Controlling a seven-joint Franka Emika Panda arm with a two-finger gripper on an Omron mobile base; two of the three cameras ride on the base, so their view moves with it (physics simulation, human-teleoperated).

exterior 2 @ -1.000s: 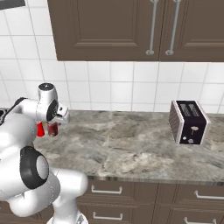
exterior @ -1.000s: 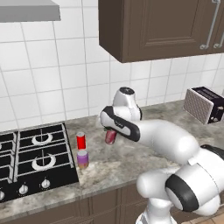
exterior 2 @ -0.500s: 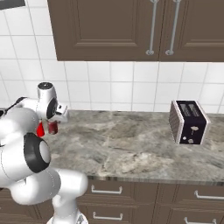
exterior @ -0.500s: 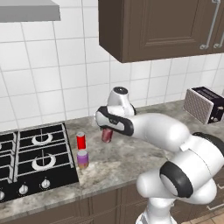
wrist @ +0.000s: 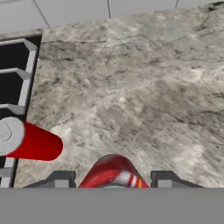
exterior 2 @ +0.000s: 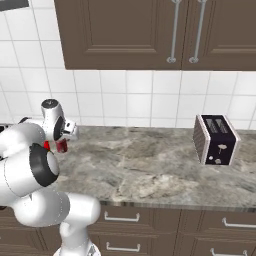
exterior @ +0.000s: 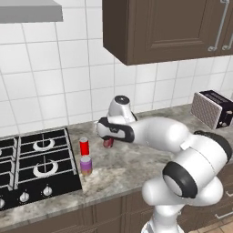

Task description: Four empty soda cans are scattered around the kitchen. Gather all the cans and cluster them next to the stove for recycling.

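Note:
My gripper (exterior: 108, 141) is shut on a dark red soda can (exterior: 108, 143), held just above the grey counter to the right of the stove (exterior: 36, 168). In the hand view this can (wrist: 113, 171) sits between my fingertips (wrist: 61, 179). A bright red soda can (exterior: 84, 146) stands at the stove's right edge, and a purple one with a tan band (exterior: 86, 165) stands just in front of it. The hand view shows the bright red can (wrist: 30, 140) beside the black stove grates (wrist: 13, 78). From the right base view, my gripper (exterior 2: 61, 145) holds the can at the far left.
A dark toaster (exterior: 214, 108) sits at the counter's right end, also seen as the toaster (exterior 2: 216, 140). Brown wall cabinets (exterior: 164, 27) hang above, and a range hood (exterior: 27, 11) is over the stove. White tiles back the counter.
My arm has carried the dark red can slightly left, closer to the two cans by the stove. Those cans have not moved.

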